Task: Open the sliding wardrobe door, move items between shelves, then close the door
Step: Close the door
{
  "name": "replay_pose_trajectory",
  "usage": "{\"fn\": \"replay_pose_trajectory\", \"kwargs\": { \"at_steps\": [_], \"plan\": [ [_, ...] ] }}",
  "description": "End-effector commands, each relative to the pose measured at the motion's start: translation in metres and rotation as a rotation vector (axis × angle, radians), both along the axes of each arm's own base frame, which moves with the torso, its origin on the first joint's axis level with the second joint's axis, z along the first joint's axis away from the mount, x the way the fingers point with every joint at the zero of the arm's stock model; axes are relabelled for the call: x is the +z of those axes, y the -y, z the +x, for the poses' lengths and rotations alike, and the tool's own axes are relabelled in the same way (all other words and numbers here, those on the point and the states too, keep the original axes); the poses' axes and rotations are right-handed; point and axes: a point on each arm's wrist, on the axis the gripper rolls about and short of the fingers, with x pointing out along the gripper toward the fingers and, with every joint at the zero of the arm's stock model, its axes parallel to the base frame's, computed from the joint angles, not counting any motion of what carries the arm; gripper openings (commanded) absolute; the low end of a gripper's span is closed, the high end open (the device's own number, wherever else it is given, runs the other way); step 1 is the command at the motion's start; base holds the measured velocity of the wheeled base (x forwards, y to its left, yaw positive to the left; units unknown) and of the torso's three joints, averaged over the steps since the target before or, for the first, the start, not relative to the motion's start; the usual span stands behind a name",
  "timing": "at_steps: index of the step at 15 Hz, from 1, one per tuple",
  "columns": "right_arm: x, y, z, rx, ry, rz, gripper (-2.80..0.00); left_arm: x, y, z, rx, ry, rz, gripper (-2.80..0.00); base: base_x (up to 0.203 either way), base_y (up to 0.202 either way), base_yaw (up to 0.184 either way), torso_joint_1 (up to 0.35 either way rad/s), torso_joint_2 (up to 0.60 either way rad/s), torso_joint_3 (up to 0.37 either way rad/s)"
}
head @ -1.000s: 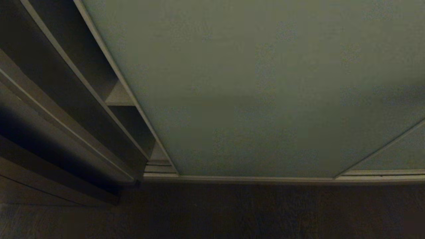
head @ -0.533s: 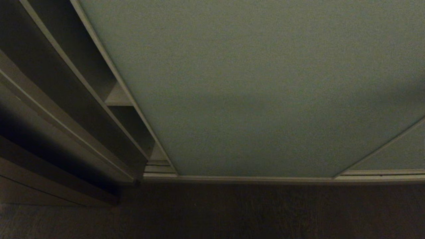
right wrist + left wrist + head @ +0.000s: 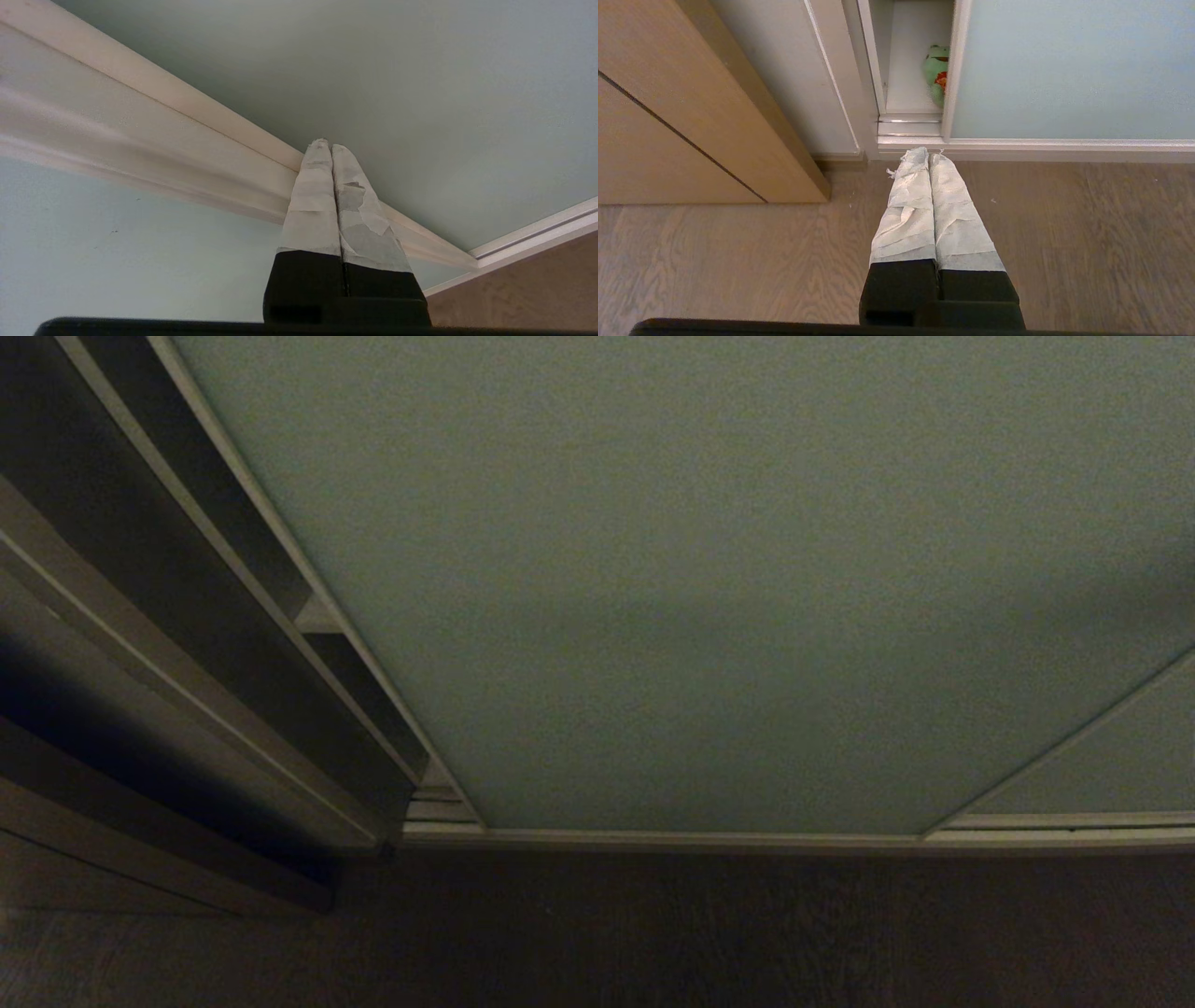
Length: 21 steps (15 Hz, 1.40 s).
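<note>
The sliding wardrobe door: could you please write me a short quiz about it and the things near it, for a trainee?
1. True or false: the pale grey-green matte sliding wardrobe door is fully shut.
2. Which soft toy shows in the gap beside the door? A. a blue creature; B. a green plush frog with a red belly; C. none.
3. Which gripper hangs, fingers shut, over the brown wooden floor?

Key: 1. False, a narrow gap remains. 2. B. 3. The left gripper.
</note>
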Motion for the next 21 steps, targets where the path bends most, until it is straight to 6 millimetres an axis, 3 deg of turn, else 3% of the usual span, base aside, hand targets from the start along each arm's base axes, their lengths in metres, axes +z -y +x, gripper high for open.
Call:
{"fn": "replay_pose_trajectory", "kwargs": {
  "at_steps": [1,14,21],
  "plan": [
    [0.006,-0.010,-0.007,0.009,0.017,-0.014,-2.80,0.000,0.000,0.000,0.000,-0.001,0.000,-2.80,0.000,0.000,0.000,0.000,0.00,0.000],
    [0.006,-0.074,-0.019,0.192,0.033,-0.028,-2.80,0.000,0.000,0.000,0.001,-0.001,0.000,-2.80,0.000,0.000,0.000,0.000,0.00,0.000],
    [0.003,-0.086,-0.027,0.219,0.042,-0.068,-2.80,0.000,0.000,0.000,0.001,-0.001,0.000,-2.80,0.000,0.000,0.000,0.000,0.00,0.000]
  ]
}}
